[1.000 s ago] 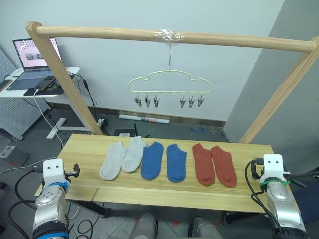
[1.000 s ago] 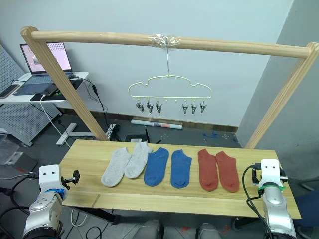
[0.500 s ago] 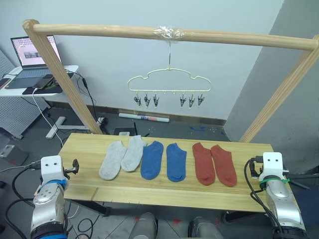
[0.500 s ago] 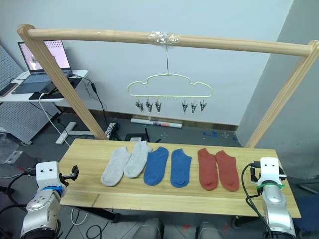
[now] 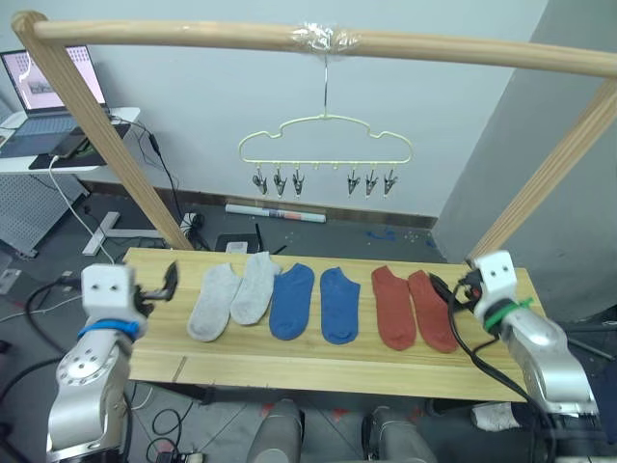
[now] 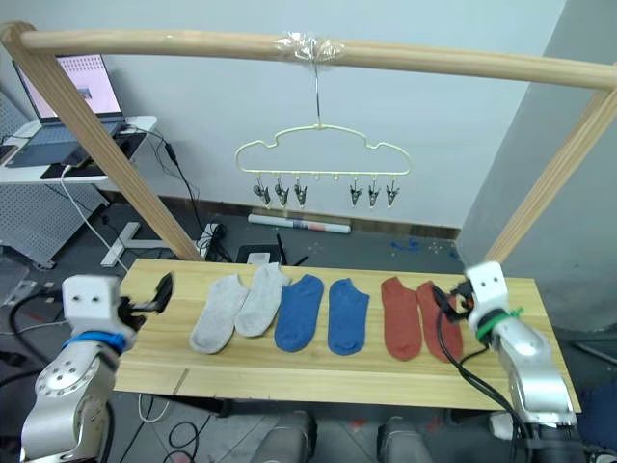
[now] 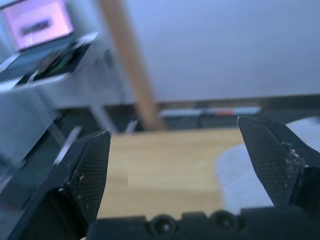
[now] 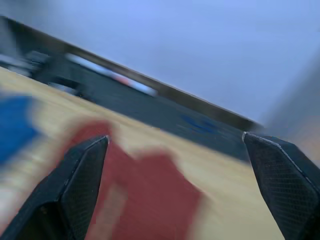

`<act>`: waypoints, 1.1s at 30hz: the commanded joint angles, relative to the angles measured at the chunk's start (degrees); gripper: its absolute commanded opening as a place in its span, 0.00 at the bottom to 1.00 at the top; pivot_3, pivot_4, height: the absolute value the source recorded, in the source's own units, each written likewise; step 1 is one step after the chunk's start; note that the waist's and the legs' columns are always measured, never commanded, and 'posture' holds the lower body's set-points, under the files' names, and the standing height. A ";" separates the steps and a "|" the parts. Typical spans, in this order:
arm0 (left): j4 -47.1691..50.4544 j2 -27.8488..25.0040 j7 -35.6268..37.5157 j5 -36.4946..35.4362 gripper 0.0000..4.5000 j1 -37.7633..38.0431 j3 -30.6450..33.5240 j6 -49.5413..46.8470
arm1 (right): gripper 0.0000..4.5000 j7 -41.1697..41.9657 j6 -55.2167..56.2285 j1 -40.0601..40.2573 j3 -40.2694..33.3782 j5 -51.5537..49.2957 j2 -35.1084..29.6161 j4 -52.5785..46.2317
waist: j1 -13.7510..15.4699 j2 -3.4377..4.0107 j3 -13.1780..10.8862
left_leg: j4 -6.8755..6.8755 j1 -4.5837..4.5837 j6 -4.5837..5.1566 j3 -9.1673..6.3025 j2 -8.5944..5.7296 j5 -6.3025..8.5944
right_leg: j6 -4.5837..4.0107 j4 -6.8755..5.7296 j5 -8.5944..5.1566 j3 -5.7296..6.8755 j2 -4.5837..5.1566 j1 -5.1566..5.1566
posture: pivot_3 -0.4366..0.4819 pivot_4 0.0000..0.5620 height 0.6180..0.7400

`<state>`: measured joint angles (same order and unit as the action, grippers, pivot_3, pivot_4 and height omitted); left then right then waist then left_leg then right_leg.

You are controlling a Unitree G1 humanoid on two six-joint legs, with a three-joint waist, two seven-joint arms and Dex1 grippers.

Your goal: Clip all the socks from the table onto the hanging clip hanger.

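Note:
Six socks lie in a row on the table (image 5: 318, 371): two light grey (image 5: 213, 303), two blue (image 5: 292, 302) and two rust red (image 5: 392, 308). The pale yellow clip hanger (image 5: 325, 147) hangs by its hook from the wooden rail above and behind them, with its small metal clips bare. My left gripper (image 5: 166, 280) hovers open over the table's left end, pointing toward the grey socks (image 7: 250, 175). Open as well, my right gripper (image 5: 445, 289) is at the outer edge of the right-hand red sock (image 8: 150, 195). Nothing is between either gripper's fingers.
The thick wooden rail (image 5: 318, 40) spans the scene on two slanted posts (image 5: 101, 135) that rise from behind the table's ends. A laptop (image 5: 39, 92) sits on a white desk at the back left. Cables lie on the floor there.
Both arms have risen and swung inward over the table ends, the left toward the grey socks, the right toward the red ones. The camera has tilted. The socks have not moved.

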<state>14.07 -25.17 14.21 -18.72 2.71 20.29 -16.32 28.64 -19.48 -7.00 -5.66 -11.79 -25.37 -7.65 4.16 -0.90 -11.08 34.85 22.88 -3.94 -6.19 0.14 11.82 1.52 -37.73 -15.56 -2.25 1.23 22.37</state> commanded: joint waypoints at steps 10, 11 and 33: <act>-1.86 7.71 -2.63 1.40 0.54 -21.62 -10.66 -4.11 | 1.00 11.46 -8.02 -19.07 7.27 -13.80 2.07 -12.37 | -0.01 -0.57 -3.26 | -0.05 0.19 -0.08 0.11 -0.14 0.09 | 0.68 0.04 0.07 0.11 -0.08 0.13 | 0.70 0.48 1.00; -2.53 8.04 -2.74 1.85 0.54 -22.55 -11.09 -3.69 | 1.00 11.62 -8.57 -19.80 7.59 -14.49 2.39 -12.86 | 0.02 -0.69 -3.44 | -0.05 0.20 -0.07 0.13 -0.14 0.15 | 0.70 0.02 0.06 0.09 -0.06 0.17 | 0.70 0.48 1.00; -10.34 10.67 -1.95 2.46 0.23 -32.16 -10.92 -0.55 | 1.00 9.90 -14.18 -25.75 10.16 -19.30 6.21 -17.45 | -0.12 -0.92 -5.11 | 0.07 1.05 -0.11 0.01 -0.15 0.16 | 0.46 -0.27 0.24 0.25 -0.04 1.08 | 0.67 0.53 1.00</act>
<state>2.99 -14.31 11.95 -16.42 -28.36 9.19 -18.32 38.46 -33.87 -31.53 4.78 -29.59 -19.34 -22.28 4.04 -1.82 -16.19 34.92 23.92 -4.06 -6.19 -0.01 11.97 1.99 -38.01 -15.32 -1.99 1.19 23.45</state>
